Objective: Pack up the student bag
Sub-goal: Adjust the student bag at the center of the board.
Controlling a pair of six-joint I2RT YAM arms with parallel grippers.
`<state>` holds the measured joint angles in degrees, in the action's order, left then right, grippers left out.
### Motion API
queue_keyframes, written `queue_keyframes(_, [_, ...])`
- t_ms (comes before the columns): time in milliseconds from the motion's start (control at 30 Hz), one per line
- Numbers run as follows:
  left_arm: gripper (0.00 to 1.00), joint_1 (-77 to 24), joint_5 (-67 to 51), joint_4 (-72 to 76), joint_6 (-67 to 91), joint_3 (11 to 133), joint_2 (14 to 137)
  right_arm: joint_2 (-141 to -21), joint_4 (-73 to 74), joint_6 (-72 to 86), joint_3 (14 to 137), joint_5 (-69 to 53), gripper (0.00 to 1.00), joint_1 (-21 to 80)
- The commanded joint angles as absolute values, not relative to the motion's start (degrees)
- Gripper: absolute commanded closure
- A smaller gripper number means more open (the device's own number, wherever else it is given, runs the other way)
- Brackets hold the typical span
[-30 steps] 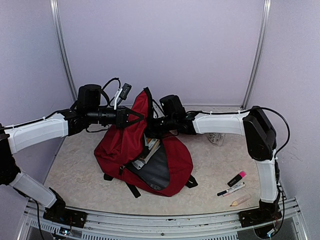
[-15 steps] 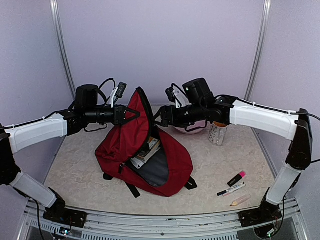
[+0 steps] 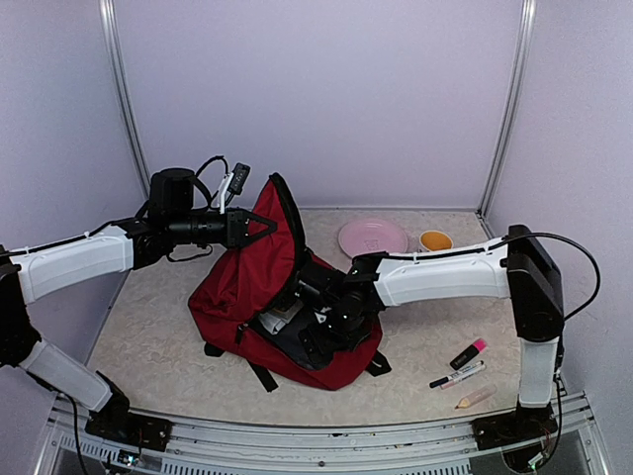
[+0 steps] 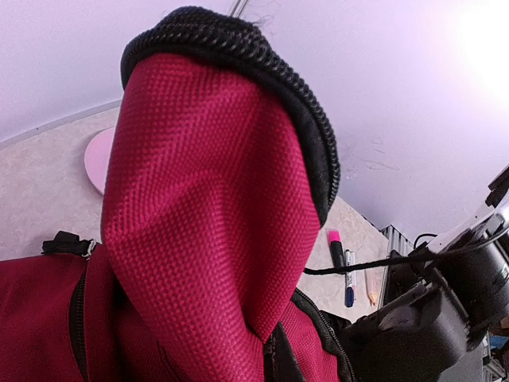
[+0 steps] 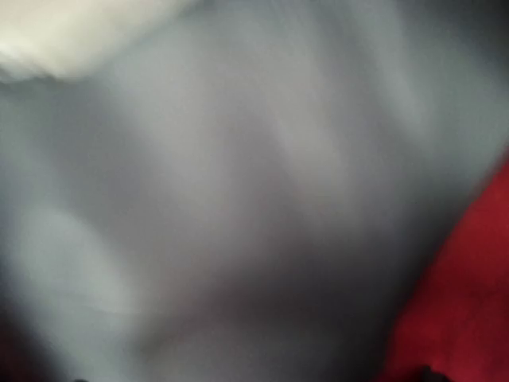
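My left gripper (image 3: 261, 228) is clamped on the flap cloth (image 4: 270, 72) of the limp student bag (image 3: 242, 287), which looks like its firmest hold, while I cannot tell how my right gripper (image 3: 318, 319) stands, buried inside.

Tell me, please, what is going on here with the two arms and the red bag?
The left gripper holds the top flap of the red backpack up, so its mouth gapes open. The right arm reaches down into that opening. Its fingers are hidden inside, and its camera shows only blurred grey lining. A pink plate, an orange cup and some pens sit on the table outside the bag.
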<state>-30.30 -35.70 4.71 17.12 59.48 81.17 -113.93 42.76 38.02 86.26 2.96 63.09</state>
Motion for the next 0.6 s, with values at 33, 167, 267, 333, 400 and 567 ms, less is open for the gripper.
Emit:
queue_keyframes(33, [1.00, -30.0, -35.1, 7.7, 16.5, 59.4, 80.5, -116.2, 55.7, 39.9, 86.0, 9.7, 0.18, 63.3])
queue_keyframes(167, [1.00, -30.0, -34.9, 7.7, 16.4, 59.5, 80.8, -113.7, 56.3, 39.0, 85.2, 14.0, 0.84, 62.3])
queue_keyframes(267, [1.00, -30.0, -34.0, 7.5, 16.0, 59.4, 80.3, -111.7, 55.3, 36.9, 85.7, 17.8, 1.00, 60.0])
queue_keyframes(333, [1.00, -30.3, -32.9, 7.0, 15.2, 59.4, 79.8, -110.7, 53.4, 33.9, 86.3, 18.8, 1.00, 56.9])
queue_keyframes(400, [1.00, -31.7, -30.5, 5.1, 13.8, 60.3, 78.8, -109.6, 49.7, 29.7, 87.1, 19.4, 1.00, 53.9])
queue_keyframes(567, [1.00, -39.9, -17.2, 0.5, 12.6, 62.6, 73.8, -107.9, 40.5, 20.3, 90.3, 13.2, 1.00, 47.3])
